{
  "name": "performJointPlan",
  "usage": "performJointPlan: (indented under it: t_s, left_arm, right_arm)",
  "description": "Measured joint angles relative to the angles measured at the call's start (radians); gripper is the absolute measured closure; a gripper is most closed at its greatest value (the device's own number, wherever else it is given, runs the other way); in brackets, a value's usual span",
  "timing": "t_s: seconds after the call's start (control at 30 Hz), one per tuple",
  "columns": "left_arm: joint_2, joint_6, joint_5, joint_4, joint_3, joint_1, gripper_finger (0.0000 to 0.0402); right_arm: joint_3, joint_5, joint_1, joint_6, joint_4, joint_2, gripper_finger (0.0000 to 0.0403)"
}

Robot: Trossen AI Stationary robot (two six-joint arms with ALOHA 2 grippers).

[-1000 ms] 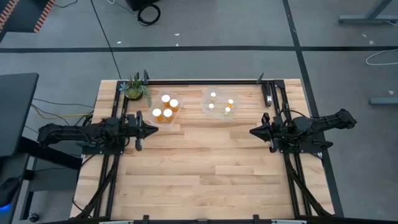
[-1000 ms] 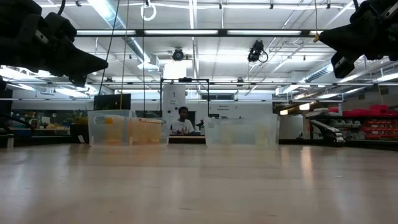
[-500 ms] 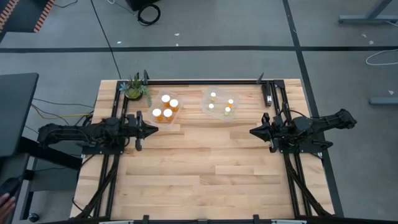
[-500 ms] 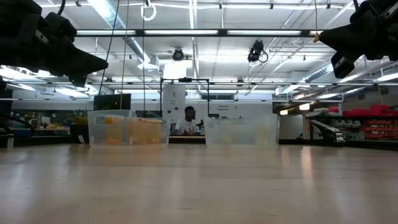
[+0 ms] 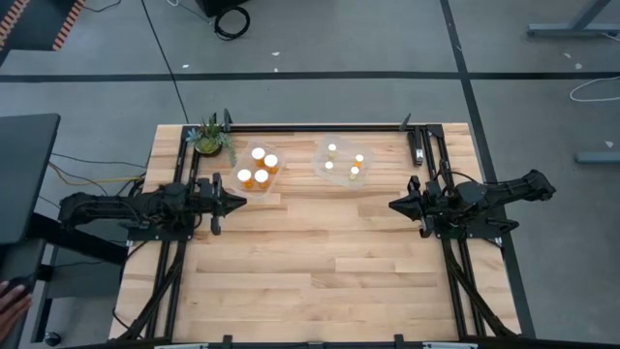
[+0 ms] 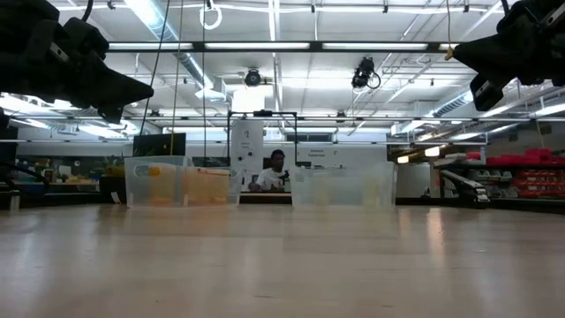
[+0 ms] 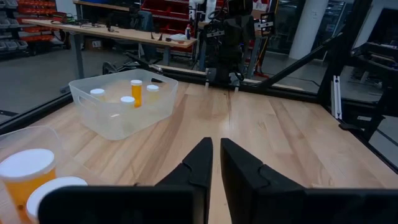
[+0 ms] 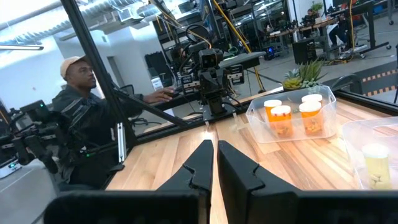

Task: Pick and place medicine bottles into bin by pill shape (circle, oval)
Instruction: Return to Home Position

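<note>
Four wider amber bottles with white caps (image 5: 258, 166) stand in the left clear bin (image 5: 244, 187). Four narrower ones (image 5: 345, 163) stand in the right clear bin (image 5: 325, 177). My left gripper (image 5: 242, 202) hovers just near of the left bin, empty, its fingers (image 7: 216, 144) shut and pointing toward the table's right. My right gripper (image 5: 392, 206) hovers to the right of the right bin, empty, its fingers (image 8: 214, 144) shut and pointing toward the table's left. In the low view both grippers hang well above the tabletop (image 6: 282, 265).
A small green potted plant (image 5: 209, 137) stands at the far left corner, beside the left bin. A person (image 8: 81, 118) sits beyond the table's left side, and a hand (image 5: 10, 294) shows at the high view's left edge. Bare wood (image 5: 320, 262) fills the table's near half.
Neither arm nor any bottle has moved. A person far behind the table in the low view has walked toward the right.
</note>
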Motion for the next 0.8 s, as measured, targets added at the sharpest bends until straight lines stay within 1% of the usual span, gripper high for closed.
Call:
performJointPlan:
  t_s: [0.37,0.63,0.8]
  left_arm:
    - [0.0,0.0,0.0,0.0,0.0,0.0,0.0374]
    - [0.0,0.0,0.0,0.0,0.0,0.0,0.0361]
    - [0.0,0.0,0.0,0.0,0.0,0.0,0.0364]
  right_arm:
    - [0.0,0.0,0.0,0.0,0.0,0.0,0.0372]
    - [0.0,0.0,0.0,0.0,0.0,0.0,0.0372]
    - [0.0,0.0,0.0,0.0,0.0,0.0,0.0372]
